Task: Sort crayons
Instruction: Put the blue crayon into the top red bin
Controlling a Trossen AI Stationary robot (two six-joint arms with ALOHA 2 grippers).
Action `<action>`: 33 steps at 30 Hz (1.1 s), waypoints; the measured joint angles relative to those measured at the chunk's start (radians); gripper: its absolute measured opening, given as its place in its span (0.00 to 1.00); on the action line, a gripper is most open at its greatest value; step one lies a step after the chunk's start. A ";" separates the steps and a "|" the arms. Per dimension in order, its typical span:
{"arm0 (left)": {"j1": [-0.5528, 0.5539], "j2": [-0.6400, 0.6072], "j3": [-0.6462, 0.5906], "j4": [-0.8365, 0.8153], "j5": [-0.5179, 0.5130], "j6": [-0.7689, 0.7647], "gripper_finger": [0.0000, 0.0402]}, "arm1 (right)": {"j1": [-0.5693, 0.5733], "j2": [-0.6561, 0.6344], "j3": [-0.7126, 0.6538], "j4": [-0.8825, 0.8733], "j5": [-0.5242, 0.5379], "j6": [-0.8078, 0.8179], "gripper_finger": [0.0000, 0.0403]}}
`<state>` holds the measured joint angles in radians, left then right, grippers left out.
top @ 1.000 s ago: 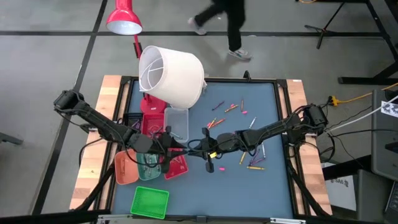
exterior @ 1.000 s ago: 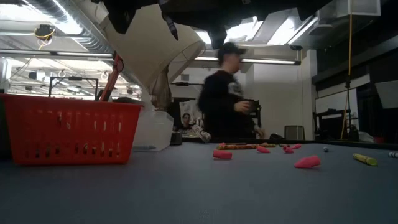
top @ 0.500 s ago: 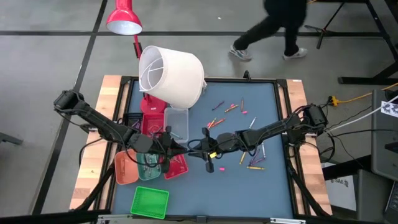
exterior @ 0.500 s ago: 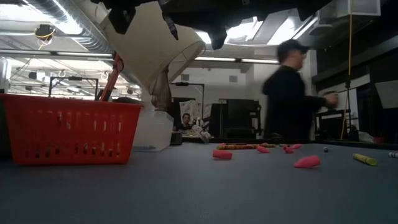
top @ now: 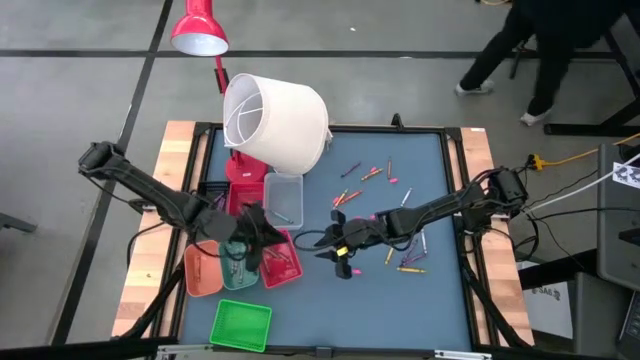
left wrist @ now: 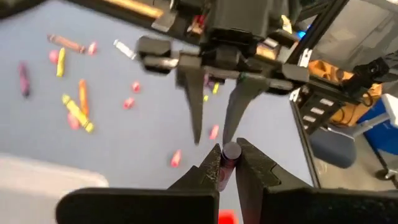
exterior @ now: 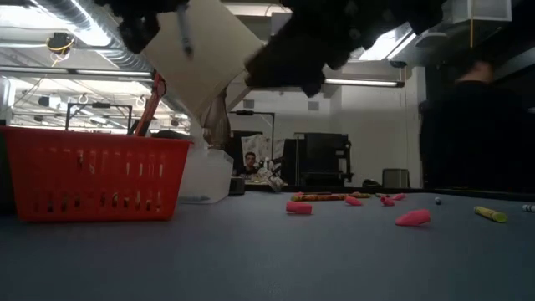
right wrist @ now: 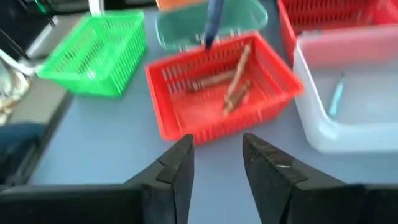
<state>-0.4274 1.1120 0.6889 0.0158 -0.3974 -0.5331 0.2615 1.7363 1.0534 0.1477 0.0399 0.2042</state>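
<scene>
Left gripper (left wrist: 227,163) withdrew | wrist view: pinches purple crayon (left wrist: 229,155)

Blue-grey tabletop (top: 430,300) with wooden side edges. Large white fabric lampshade (top: 277,120) lying tipped at the far edge; red lamp head (top: 198,30) beyond it. Red mesh plastic basket (top: 281,262), clear plastic bin (top: 284,198), green mesh basket (top: 241,325), orange tray (top: 202,273), teal tray (top: 239,273). Person (top: 535,45) walking on the floor.
</scene>
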 joint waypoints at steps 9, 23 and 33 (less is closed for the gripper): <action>0.000 -0.181 0.000 -0.507 -0.013 -0.275 0.03 | 0.000 -0.005 -0.001 -0.123 0.000 0.001 0.34; 0.000 -0.203 0.000 -0.923 -0.162 -0.628 0.03 | 0.000 -0.004 -0.001 -0.120 0.001 0.001 0.34; 0.015 -0.182 0.000 -1.003 -0.365 -0.742 0.03 | 0.001 -0.004 -0.001 -0.120 0.004 0.000 0.34</action>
<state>-0.4122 0.9302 0.6891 -0.9872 -0.7624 -1.2756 0.2623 1.7325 1.0527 0.0277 0.0436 0.2047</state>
